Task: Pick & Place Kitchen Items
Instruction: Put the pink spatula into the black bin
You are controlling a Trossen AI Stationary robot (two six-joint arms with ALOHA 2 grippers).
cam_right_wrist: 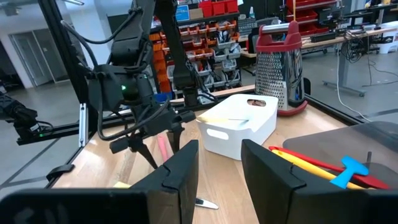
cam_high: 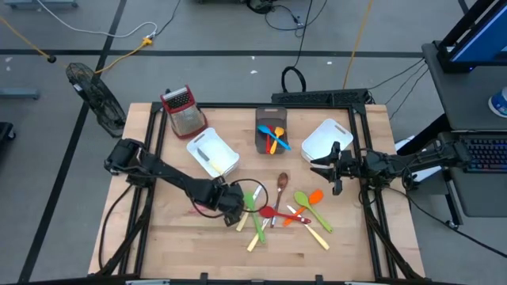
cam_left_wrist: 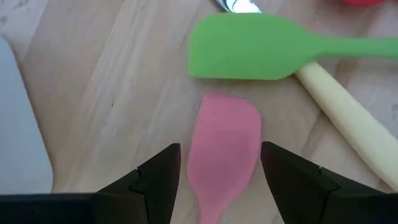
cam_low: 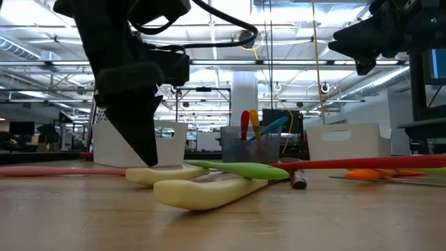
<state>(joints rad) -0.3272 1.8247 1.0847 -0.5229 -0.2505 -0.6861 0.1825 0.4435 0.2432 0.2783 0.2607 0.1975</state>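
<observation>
Three utensils (cam_high: pixel 275 138) in the grey bin (cam_high: pixel 271 117).

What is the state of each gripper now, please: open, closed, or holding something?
Left gripper: open, fingers on either side of the pink spatula, not gripping it.
Right gripper: open, holding nothing, raised beside the white bin.

Matt pink spatula (cam_left_wrist: pixel 222 149), wood table (cam_left_wrist: pixel 118 93)

the pink spatula (cam_left_wrist: pixel 224 149) runs out of my left wrist view at its handle, and my left arm (cam_high: pixel 170 178) hides it from above.
</observation>
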